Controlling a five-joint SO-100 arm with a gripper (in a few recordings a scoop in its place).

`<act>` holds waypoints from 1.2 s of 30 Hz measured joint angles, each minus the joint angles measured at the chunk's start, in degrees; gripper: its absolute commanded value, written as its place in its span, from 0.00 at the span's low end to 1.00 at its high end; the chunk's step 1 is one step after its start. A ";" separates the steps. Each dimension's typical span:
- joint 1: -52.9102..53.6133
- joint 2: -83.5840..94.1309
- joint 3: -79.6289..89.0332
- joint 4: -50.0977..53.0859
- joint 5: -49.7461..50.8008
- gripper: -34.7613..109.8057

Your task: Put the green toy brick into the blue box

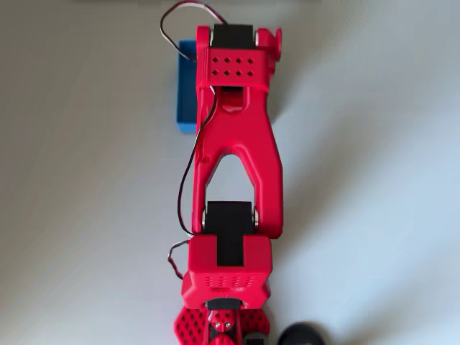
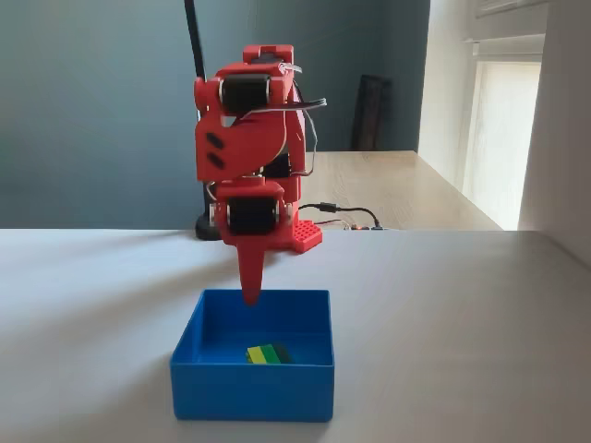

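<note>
The blue box (image 2: 254, 388) stands at the near middle of the white table in the fixed view. Inside it, on the floor toward the front wall, lies the green toy brick (image 2: 266, 353), lime with a darker green part. My red gripper (image 2: 250, 293) points straight down over the box's back wall, its fingers together in one tapered tip with nothing held. It hangs apart from the brick, above and behind it. From overhead, the red arm (image 1: 233, 144) covers most of the box; only the box's left edge (image 1: 185, 86) shows.
The arm's red base (image 2: 300, 235) sits behind the box with a black pole (image 2: 199, 111) and cables beside it. A dark round object (image 1: 302, 334) lies at the bottom edge of the overhead view. White table surface spreads on both sides of the box.
</note>
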 measured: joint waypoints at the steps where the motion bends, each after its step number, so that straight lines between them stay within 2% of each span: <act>1: -0.09 0.35 -0.70 0.00 0.00 0.24; 11: -2.37 13.18 1.32 0.88 1.58 0.24; 16: -3.34 24.96 15.03 0.35 5.27 0.24; 19: -3.25 32.96 25.05 -3.60 6.24 0.24; 25: -4.13 50.27 46.93 -13.71 4.92 0.24; 36: -4.83 77.52 79.28 -24.35 1.58 0.24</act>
